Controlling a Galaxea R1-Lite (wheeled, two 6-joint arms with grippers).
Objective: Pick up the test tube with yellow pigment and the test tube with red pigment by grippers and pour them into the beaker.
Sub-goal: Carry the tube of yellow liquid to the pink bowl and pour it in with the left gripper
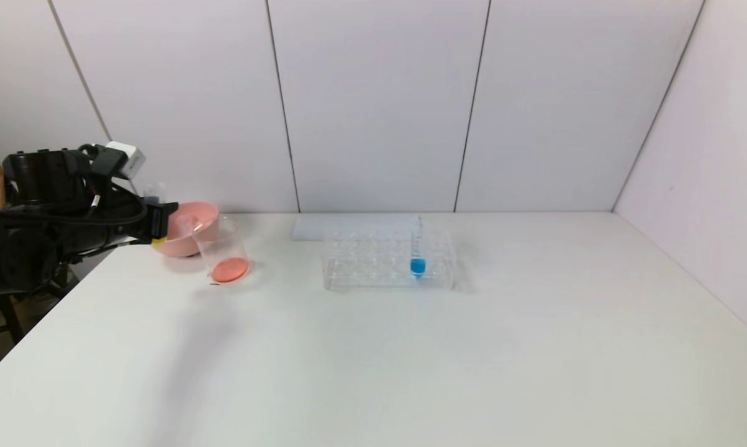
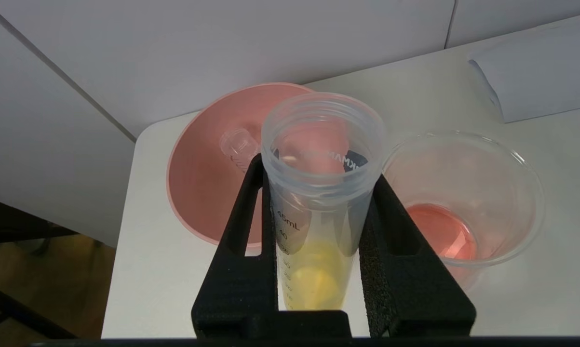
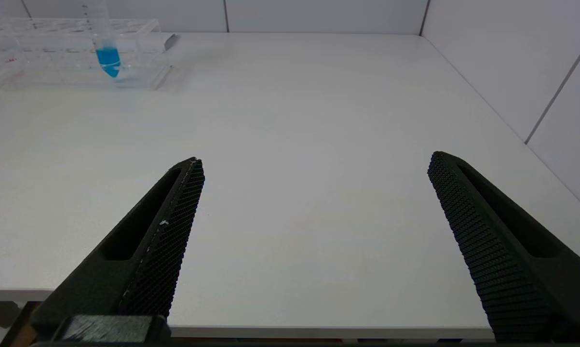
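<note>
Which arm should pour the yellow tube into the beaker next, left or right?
Left. The left gripper is shut on the yellow tube, right beside the beaker, which already holds red liquid. The right gripper is open, holding nothing, out over bare table far from the beaker.

Illumination is bright, even and diffuse. The desk carries only a faint soft shadow at lower left in the head view. No glare. Head view slightly soft.
</note>
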